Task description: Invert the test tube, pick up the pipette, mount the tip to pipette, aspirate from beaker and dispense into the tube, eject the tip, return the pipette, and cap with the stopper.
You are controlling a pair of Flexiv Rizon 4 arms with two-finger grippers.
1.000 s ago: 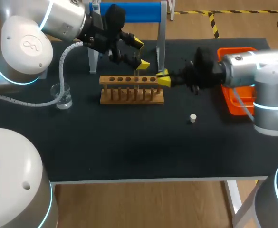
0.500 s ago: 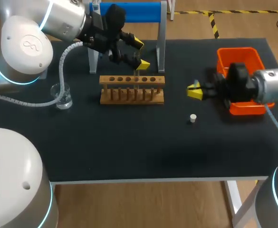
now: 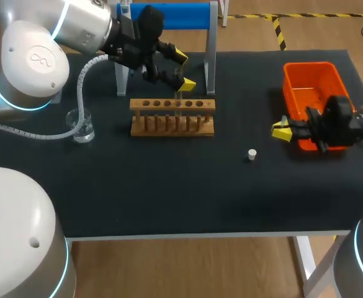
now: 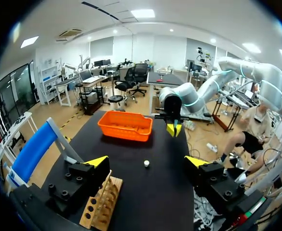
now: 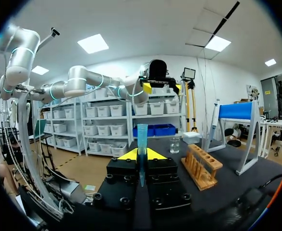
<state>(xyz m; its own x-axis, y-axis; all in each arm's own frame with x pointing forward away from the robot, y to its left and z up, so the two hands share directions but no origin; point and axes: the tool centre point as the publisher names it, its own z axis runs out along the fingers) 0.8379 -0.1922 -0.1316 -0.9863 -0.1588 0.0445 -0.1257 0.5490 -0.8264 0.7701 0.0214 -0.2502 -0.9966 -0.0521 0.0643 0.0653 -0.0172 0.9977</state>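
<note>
Two yellow-tipped fingers of the right tool (image 5: 141, 155) are pressed together on a slim translucent blue plastic pipette tip (image 5: 142, 137). In the right wrist view its wide open mouth stands out ahead of the fingertips, and its narrow point runs back between the finger bodies. The tool hangs over the black worktop (image 3: 169, 186), just beside the orange plastic bin (image 3: 308, 71), with the small white stopper (image 3: 251, 154) lying near it.

I judge the tip to be very light, smooth and thin-walled. It would slide or tilt along its taper under a loose hold and flex under a hard one, so the mid-body hold suits it — the mouth is left free for the pipette's nose.

Farther off stands the wooden test-tube rack (image 3: 172, 115). The left tool (image 3: 182, 69) hovers just above and behind it with its fingers well apart, and nothing shows between them in its wrist view. Whether a clear tube sits in the rack below it is too faint to tell. A small clear glass beaker (image 3: 82, 125) sits at the rack's left, and the blue-topped pipette stand (image 3: 169, 15) is behind — the pipette itself I cannot make out.
</note>
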